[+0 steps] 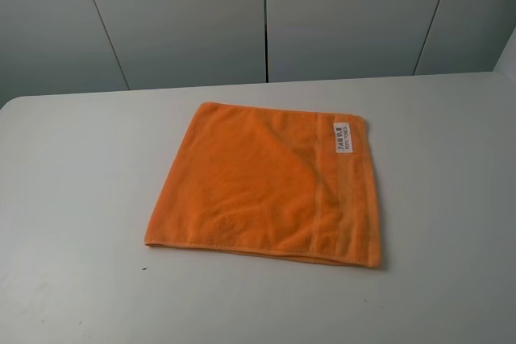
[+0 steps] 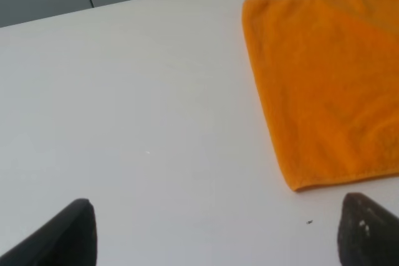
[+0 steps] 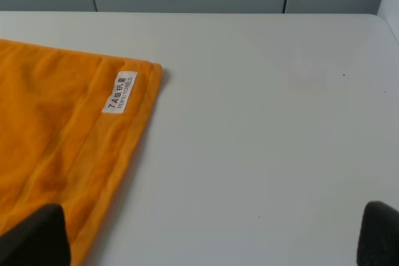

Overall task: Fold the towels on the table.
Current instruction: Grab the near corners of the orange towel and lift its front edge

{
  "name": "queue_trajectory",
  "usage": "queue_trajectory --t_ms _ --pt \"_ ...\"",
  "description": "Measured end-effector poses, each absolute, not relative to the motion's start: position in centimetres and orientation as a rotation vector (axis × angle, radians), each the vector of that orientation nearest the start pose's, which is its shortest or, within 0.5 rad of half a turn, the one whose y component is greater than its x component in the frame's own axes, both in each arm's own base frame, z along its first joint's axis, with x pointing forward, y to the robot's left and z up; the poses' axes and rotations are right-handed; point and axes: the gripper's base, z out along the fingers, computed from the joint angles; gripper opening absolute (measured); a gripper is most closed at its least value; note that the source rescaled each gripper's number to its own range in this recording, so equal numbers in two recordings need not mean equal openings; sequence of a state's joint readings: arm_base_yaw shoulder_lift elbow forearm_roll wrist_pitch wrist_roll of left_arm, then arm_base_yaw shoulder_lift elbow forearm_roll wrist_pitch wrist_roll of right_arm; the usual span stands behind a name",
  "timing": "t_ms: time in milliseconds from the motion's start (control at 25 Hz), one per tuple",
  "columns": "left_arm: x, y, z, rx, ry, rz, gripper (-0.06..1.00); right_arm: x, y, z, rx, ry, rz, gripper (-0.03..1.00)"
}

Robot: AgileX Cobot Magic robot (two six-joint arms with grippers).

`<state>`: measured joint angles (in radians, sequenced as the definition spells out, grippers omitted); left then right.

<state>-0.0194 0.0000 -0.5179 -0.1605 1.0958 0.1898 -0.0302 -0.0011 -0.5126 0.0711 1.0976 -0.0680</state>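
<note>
The orange towel [image 1: 270, 183] lies flat and spread out in the middle of the white table [image 1: 72, 199], with its white label [image 1: 342, 136] near the far right hem. No arm shows in the exterior high view. In the left wrist view the towel [image 2: 330, 85] shows its near left corner, and my left gripper [image 2: 218, 235] is open and empty above bare table beside that corner. In the right wrist view the towel [image 3: 56, 147] and label [image 3: 120, 91] show, and my right gripper [image 3: 212, 235] is open and empty, one finger [image 3: 34, 235] over the towel's edge.
Grey wall panels [image 1: 266, 14] stand behind the table's far edge. The table's rounded far left corner [image 1: 12, 104] shows. Bare white tabletop surrounds the towel on all sides. A small dark speck [image 1: 145, 268] lies near the towel's front left corner.
</note>
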Motion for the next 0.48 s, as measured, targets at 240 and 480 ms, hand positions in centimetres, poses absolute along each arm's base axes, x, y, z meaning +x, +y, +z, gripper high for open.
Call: queue_trajectory --t_ms 240,480 --pt "-0.93 -1.28 28.02 0.227 2.039 -0.087 0.99 -0.8 0.6 27.79 -0.045 2.065 0.025 1.0" --pt "-0.93 -1.28 28.02 0.227 2.039 -0.087 0.99 -0.8 0.6 27.79 -0.045 2.065 0.025 1.0"
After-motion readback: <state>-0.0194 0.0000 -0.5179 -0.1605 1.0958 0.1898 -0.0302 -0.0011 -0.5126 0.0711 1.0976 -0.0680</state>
